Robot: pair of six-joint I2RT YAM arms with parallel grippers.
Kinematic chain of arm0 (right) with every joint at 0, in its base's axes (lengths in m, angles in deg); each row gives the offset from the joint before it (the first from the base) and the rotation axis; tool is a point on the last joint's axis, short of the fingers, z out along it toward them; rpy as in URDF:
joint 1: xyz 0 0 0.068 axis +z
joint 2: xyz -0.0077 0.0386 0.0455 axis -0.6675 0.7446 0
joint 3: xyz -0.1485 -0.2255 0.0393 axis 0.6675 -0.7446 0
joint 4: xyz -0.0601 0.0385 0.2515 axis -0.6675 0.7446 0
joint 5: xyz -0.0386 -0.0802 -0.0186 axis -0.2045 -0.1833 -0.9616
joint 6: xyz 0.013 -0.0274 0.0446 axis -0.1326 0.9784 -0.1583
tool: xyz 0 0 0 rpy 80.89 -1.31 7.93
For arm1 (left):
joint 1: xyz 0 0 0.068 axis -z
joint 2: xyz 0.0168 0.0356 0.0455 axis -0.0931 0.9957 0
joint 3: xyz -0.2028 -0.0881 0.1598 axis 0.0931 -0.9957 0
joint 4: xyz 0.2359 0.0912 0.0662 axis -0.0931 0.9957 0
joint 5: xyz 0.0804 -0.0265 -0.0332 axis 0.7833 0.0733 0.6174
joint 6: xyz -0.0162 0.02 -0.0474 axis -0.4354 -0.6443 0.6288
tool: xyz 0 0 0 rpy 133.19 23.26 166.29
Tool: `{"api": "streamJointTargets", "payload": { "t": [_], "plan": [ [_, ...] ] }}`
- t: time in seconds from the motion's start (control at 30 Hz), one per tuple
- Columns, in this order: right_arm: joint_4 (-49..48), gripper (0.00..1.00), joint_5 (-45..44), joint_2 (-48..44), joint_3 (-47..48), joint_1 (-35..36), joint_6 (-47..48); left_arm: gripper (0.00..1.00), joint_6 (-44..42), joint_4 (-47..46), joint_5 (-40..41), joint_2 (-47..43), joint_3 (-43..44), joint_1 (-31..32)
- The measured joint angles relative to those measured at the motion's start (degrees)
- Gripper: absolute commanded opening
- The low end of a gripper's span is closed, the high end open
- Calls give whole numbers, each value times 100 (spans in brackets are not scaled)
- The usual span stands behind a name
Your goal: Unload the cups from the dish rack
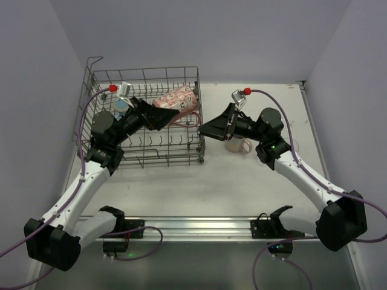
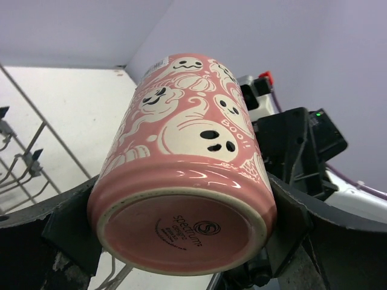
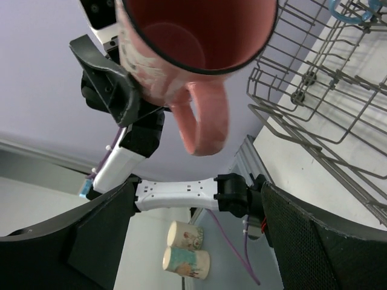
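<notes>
From above, the left gripper clamps 1 pink ghost mug over the dish rack at the desk's far-left corner; the right gripper hangs beside the rack's right wall. Left wrist: 2 fingers squeeze the mug's sides; right wrist: that gripper's jaws gape, grasping nothing.

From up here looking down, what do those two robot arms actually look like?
Both the left arm and right arm have white tubular links, chunky black joints and black bases. The left gripper and right gripper are black, with broad flat fingers. A purple cable trails along each arm to a red-capped silver fitting.
</notes>
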Motion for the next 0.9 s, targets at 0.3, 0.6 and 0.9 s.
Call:
{"api": "streamJointTargets", "payload": {
  "t": [0.3, 0.6, 0.9],
  "plan": [
    [-1266, 82, 188, 610, -175, 37, -186, 0, 424, -811, -66, -44, -254, 127],
    [-1788, 70, 286, 800, -140, 186, -170, 0, 468, -1001, 83, 48, -321, 501],
    [-2227, 61, 286, 1014, -114, 328, -433, 0, 468, -1191, 184, 245, -404, 708]
  ]
}}
